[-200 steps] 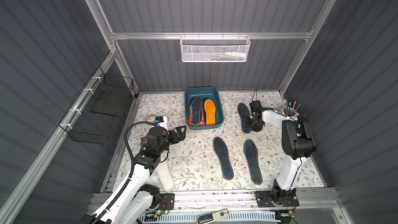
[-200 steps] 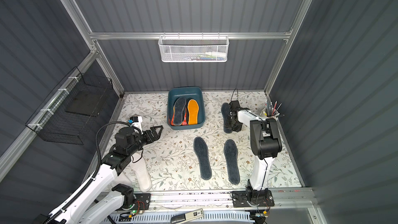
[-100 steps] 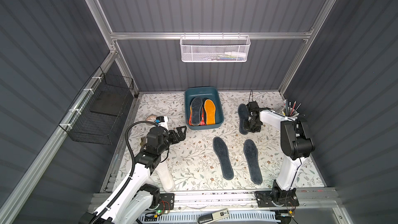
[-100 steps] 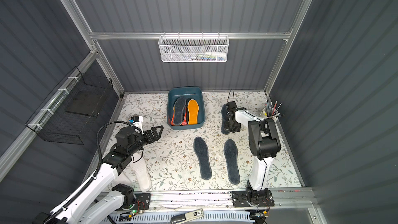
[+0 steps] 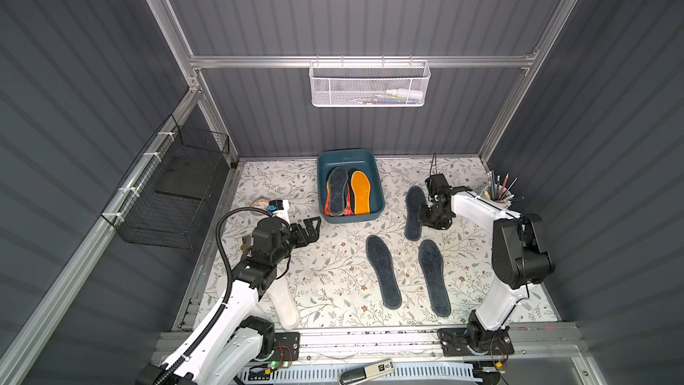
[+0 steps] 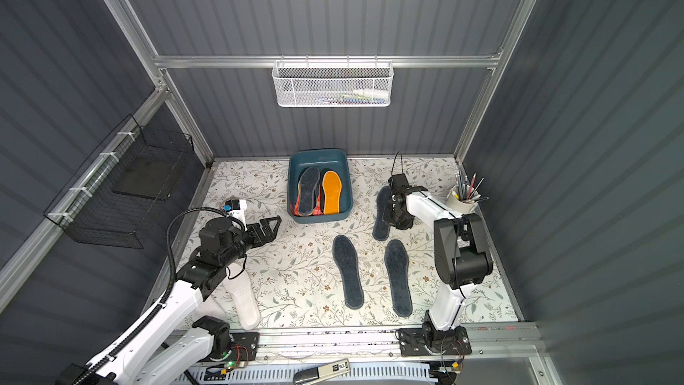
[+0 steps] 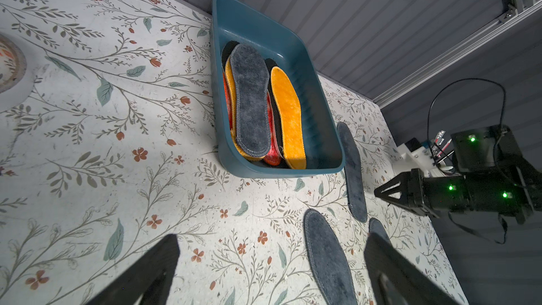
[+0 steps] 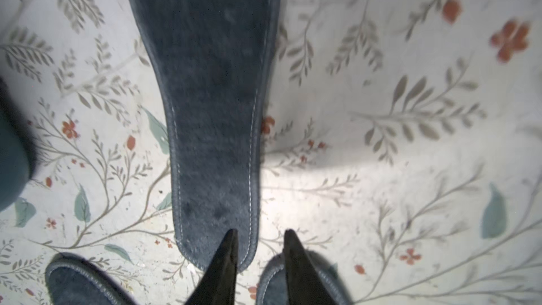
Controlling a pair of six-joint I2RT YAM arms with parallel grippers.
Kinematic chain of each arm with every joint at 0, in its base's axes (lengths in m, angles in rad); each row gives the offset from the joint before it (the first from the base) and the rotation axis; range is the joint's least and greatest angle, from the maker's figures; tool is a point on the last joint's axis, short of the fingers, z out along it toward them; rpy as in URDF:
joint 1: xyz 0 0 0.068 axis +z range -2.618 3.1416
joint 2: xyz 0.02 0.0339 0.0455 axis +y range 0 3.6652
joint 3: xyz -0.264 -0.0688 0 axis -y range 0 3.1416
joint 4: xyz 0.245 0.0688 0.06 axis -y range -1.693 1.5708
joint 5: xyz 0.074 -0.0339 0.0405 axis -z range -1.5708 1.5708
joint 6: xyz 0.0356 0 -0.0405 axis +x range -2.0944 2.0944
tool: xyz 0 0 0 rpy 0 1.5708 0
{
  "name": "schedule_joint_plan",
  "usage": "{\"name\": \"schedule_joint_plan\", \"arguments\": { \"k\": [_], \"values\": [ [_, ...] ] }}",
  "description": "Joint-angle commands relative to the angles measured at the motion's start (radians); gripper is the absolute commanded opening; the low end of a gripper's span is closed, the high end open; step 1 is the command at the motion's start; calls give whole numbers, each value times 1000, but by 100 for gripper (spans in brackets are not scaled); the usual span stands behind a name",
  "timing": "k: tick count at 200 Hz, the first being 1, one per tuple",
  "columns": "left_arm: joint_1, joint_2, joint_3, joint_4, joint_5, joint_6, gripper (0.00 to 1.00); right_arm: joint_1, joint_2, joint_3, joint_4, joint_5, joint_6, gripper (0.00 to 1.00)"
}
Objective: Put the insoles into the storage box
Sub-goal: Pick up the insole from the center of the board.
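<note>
The teal storage box point(image 5: 376, 190) point(image 7: 322, 118) at the back holds several insoles, with a dark grey one point(image 5: 337, 190) and an orange one point(image 5: 360, 192) on top. Three dark grey insoles lie flat on the floral table point(image 5: 413, 212) point(image 5: 383, 272) point(image 5: 433, 277). My right gripper point(image 5: 425, 216) point(image 8: 260, 233) points down at the near end of the rear one point(image 8: 211, 98). Its jaws stand narrowly apart, one fingertip point(image 8: 230, 247) over the insole's edge, the other beside it. My left gripper point(image 5: 312, 227) point(image 7: 271, 239) hovers wide open over bare table. A white insole point(image 5: 283, 301) lies under the left arm.
A white mesh basket point(image 5: 370, 85) hangs on the back wall and a black wire basket point(image 5: 177, 187) on the left wall. A cup of pencils point(image 5: 498, 192) stands at the back right. A small round object point(image 5: 261, 202) sits at the left edge.
My right gripper has slid along the rear dark insole toward its near end. The insole has shifted a little toward the front. The left arm has stayed still.
</note>
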Motion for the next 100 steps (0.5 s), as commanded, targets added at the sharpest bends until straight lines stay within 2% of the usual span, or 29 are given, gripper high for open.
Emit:
{"name": "schedule_joint_plan", "arguments": {
  "k": [1,52,100],
  "values": [
    [4,-6,11,7,5,20,100,-19,69,90,-20,5,-4,34],
    [3,-30,4,0,4,13,100,-37,202,232,-58,-12,-10,35],
    [3,-37,2,0,11,10,100,-37,260,255,-87,-11,2,35]
  ]
}}
